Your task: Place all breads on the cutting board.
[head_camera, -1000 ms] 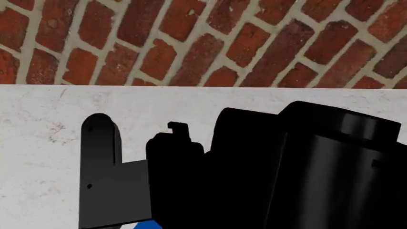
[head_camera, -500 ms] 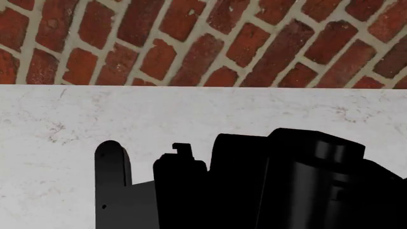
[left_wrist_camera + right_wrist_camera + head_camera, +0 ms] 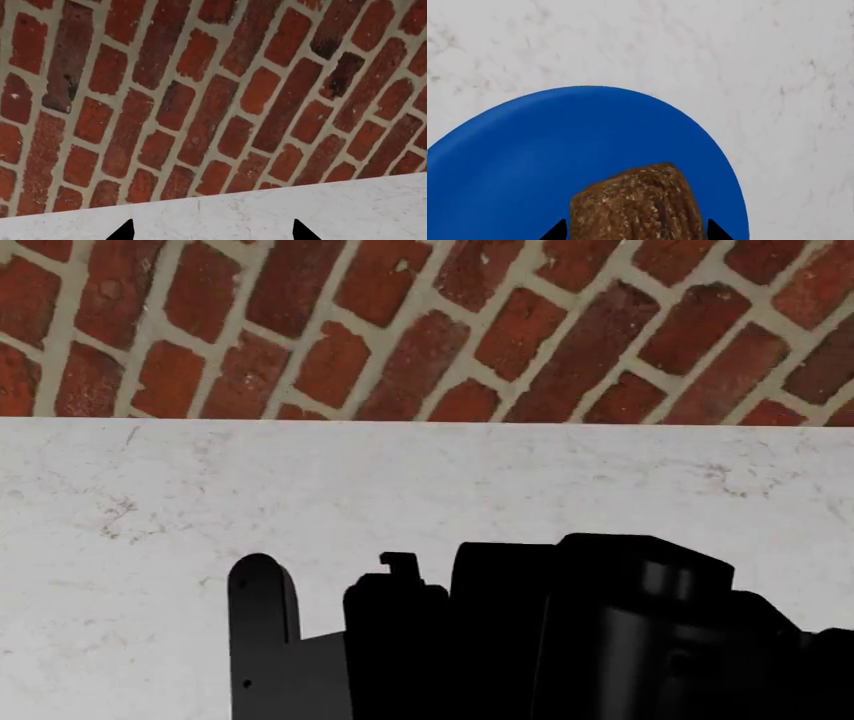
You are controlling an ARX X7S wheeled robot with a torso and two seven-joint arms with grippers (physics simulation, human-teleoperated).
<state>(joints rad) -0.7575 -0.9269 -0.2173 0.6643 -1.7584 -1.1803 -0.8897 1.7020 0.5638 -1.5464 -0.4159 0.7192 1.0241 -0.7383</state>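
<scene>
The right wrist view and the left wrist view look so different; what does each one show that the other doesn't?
Only the right wrist view shows the dark brown bread on the round blue plate, sitting between the two dark tips of the right arm's jaws. Only the left wrist view shows the red brick wall beyond the counter's edge, with nothing between the tips of the left arm's jaws. Both show the pale marbled counter and two dark tips at the picture's edge.

The dark roll (image 3: 637,205) looks rough and coarse-grained, speckled with pale flecks. The blue plate (image 3: 527,160) under it is smooth and matt. The tabletop (image 3: 400,480) resembles pale, faintly veined stone. The wall (image 3: 427,320) is rough red brick with grey mortar. The arm (image 3: 641,630) is black with a slight sheen.
</scene>
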